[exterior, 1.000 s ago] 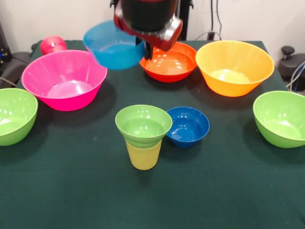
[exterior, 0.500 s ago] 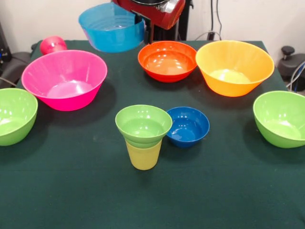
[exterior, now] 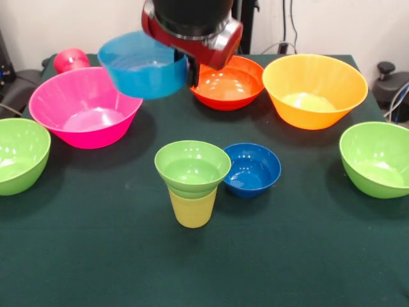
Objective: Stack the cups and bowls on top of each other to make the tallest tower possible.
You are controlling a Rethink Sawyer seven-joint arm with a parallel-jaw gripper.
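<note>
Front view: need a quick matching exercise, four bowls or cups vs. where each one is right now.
Things:
1. light blue bowl
2. small lime green bowl
3. dark blue bowl
4. red cup

Places:
A. on the table behind the pink bowl
B. seated in the yellow cup
C. held in the air by the gripper
D. on the table beside the yellow cup, to the picture's right

Pairs: 1-C, 2-B, 3-D, 4-A
</note>
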